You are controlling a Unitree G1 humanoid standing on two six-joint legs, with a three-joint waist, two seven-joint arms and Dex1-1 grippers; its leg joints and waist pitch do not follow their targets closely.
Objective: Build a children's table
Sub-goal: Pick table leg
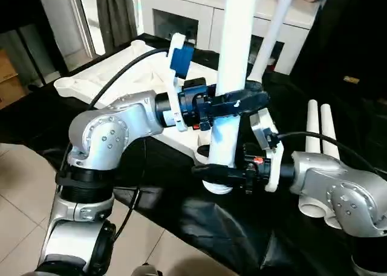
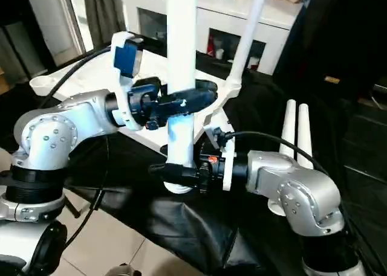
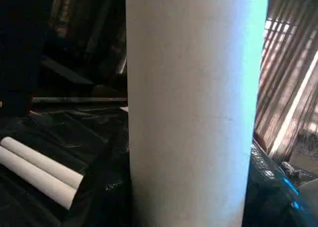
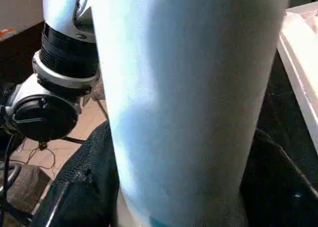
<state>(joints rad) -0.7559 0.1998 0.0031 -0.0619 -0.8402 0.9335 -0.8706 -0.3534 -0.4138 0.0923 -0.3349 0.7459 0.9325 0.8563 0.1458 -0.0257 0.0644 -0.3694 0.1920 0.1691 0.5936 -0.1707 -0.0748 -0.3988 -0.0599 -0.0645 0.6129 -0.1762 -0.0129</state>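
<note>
- because a leg (image 1: 233, 77) has to enter its corner socket straight, it is held upright in the air by both arms, its flared foot in front of the near corner of the tabletop (image 1: 115, 77), which lies ribbed side up on the black cloth (image 1: 230, 234).
- left gripper (image 1: 239, 101) wraps the leg at mid-height, fingers clamped around the tube, probably to steady it against tipping.
- right gripper (image 1: 221, 173) sits low, just above the flared end, its black fingers about the tube; whether they press or only ring it i cannot tell.
- a second leg (image 1: 272, 28) already stands in the right corner socket, leaning slightly.
- two spare legs (image 1: 320, 131) lie side by side on the cloth, beside the right arm, waiting their turn.
</note>
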